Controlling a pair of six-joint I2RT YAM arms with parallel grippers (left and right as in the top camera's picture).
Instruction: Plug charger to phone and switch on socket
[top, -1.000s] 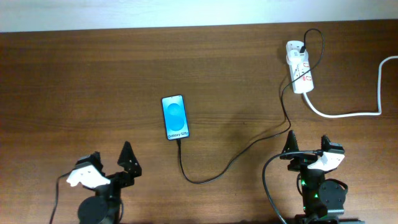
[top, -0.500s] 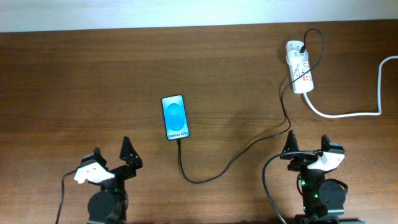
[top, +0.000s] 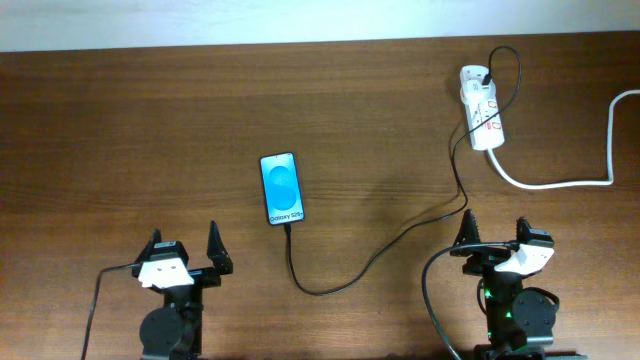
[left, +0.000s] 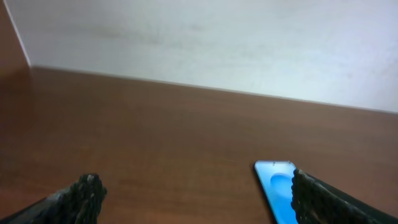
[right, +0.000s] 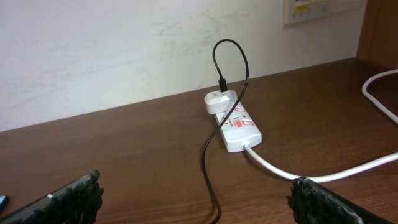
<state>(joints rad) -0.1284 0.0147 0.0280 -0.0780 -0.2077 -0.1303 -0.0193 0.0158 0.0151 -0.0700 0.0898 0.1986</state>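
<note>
The phone (top: 282, 188) lies flat mid-table, blue screen up, and its top corner shows in the left wrist view (left: 277, 186). The charger (top: 291, 255), a thin black cable, meets the phone's near edge, loops right and runs up to the socket (top: 481, 120). In the right wrist view the charger (right: 207, 152) arches up from a white adapter seated at the far end of the socket (right: 239, 128). My left gripper (top: 184, 242) stands open at the front edge, near and left of the phone. My right gripper (top: 495, 228) stands open at the front right, the cable passing just beyond it.
A thick white cord (top: 560, 183) leaves the socket and curves off the right edge. A pale wall runs behind the table's far edge, with a wall plate (right: 308, 9) at the upper right. Bare wood lies between the phone and the socket.
My left arm has turned, so its open fingers now point straight toward the far edge. The right arm, phone and cable have not moved.
</note>
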